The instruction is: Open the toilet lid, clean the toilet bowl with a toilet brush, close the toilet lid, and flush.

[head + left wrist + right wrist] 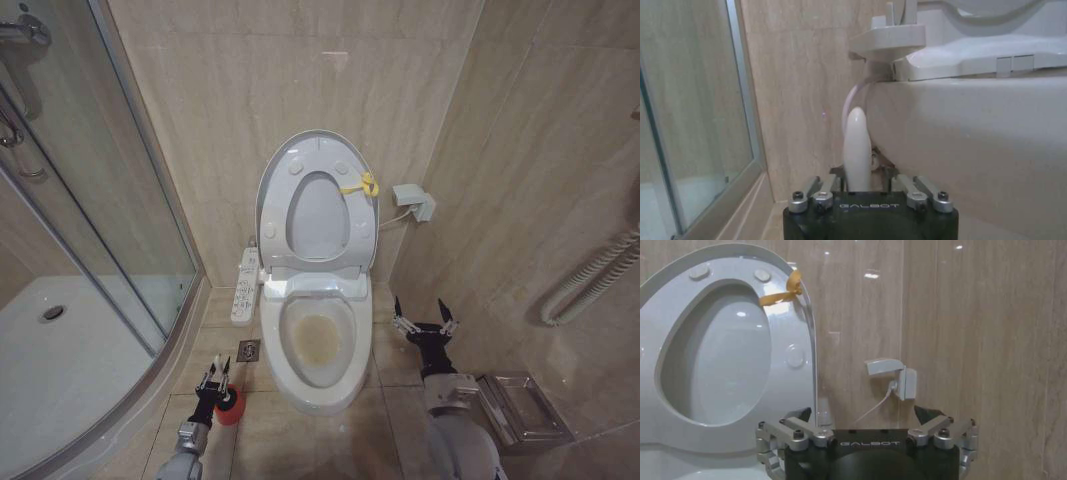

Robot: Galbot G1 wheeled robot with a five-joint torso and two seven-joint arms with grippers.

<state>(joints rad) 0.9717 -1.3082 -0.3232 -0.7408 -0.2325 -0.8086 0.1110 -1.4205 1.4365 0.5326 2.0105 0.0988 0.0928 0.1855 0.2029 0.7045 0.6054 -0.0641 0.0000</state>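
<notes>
I have the toilet lid [318, 150] already up, leaning against the wall behind the toilet bowl [318, 345] with the seat [317, 215] tied to it by a yellow tie [362, 185], so the stained inside of the bowl lies open for scrubbing. My left end effector [217, 378] is down low on the floor beside the bowl, just below the button panel [245, 287], because that is where the toilet brush [857, 147] stands in its red holder [230, 405]. In the left wrist view the white handle rises straight up between the fingers; I judge them closed on it, though the contact itself is hidden. The left arm reaches forward and down, wrist pointing along the bowl's side. My right end effector [425, 322] hangs on the other side of the bowl, near the wall socket [413, 202], fingers spread wide and holding nothing, wrist aimed at the wall beside the raised lid.
</notes>
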